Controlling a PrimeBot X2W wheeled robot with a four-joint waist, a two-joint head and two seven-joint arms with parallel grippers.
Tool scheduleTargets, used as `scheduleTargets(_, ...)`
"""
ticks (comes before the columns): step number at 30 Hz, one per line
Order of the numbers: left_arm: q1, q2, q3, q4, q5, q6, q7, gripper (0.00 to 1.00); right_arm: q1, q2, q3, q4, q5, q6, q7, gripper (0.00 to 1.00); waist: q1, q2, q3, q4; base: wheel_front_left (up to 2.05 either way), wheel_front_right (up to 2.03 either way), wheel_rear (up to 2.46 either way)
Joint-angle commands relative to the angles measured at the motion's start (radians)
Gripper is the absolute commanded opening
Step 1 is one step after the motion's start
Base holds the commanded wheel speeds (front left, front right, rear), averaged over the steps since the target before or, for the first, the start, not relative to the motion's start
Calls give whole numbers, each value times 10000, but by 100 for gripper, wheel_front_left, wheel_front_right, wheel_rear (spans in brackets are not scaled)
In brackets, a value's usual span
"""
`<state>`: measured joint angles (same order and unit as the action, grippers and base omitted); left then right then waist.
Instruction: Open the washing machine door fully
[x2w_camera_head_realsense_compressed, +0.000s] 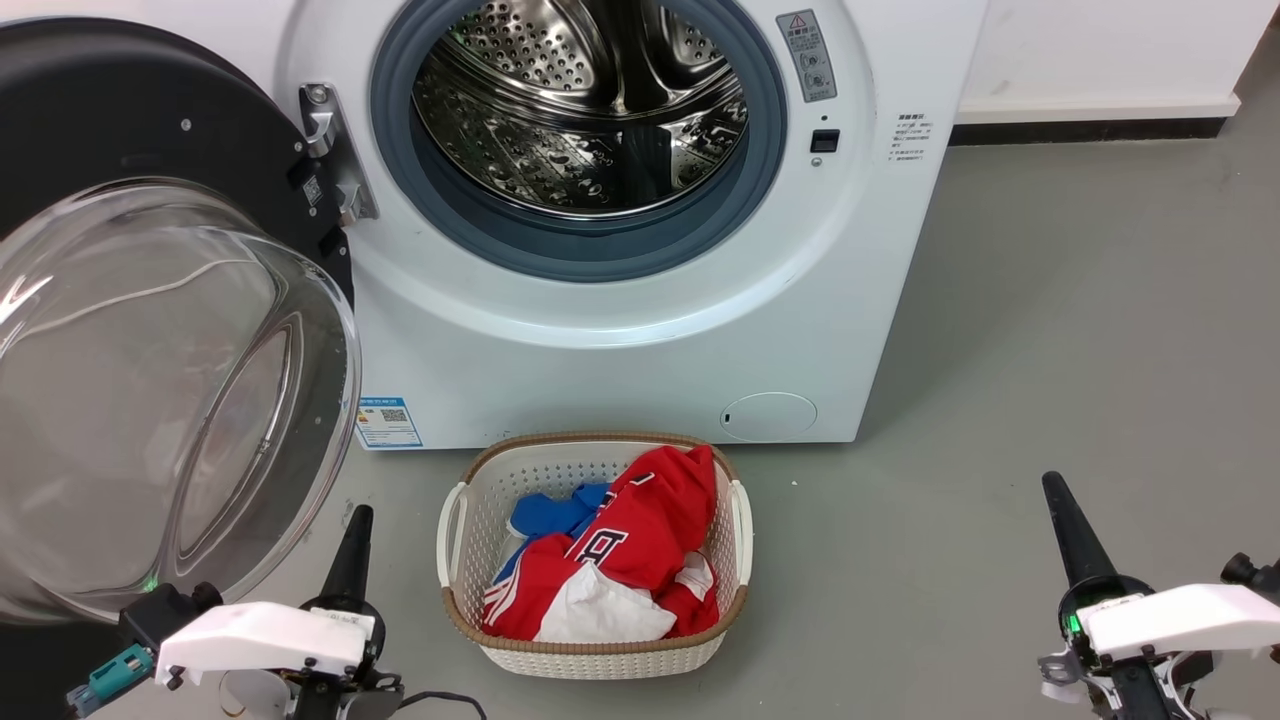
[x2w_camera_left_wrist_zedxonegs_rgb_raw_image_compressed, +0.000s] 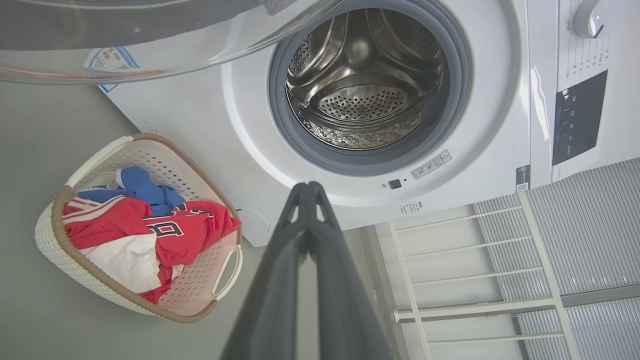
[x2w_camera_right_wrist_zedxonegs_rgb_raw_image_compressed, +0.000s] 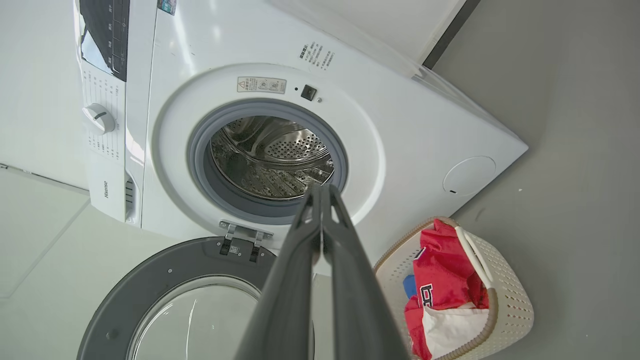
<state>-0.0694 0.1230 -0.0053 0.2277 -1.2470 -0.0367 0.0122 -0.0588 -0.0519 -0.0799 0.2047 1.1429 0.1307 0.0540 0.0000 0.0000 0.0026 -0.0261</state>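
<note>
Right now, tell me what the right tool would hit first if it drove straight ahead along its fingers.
Probably the washing machine: the right tool aims at the grey rubber ring of its open mouth. Nothing seems to stand between, though depth is unclear.

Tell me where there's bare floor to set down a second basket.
Widest bare floor lies right of the laundry basket, between it, the washing machine and the right end effector. Left is crowded: the washing machine door hangs open over the floor beside the left end effector.

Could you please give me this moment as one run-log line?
round glossy black glass-bowled washing machine door: wide open | left claw: shut, empty | right claw: shut, empty
</note>
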Motion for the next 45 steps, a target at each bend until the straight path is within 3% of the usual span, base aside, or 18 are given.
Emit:
scheduleTargets(1,-261,-9,109,-47,-231,-103,57,0,-223,6,-37,-22,300,1,47,0,0,0,0,8,0,0,0)
scheduleTargets(45,-411,-630,1059,156,-3242,-876,911,0,-510,23,-315,357,4151,0,539,0,0,0,4,220,0,0,0)
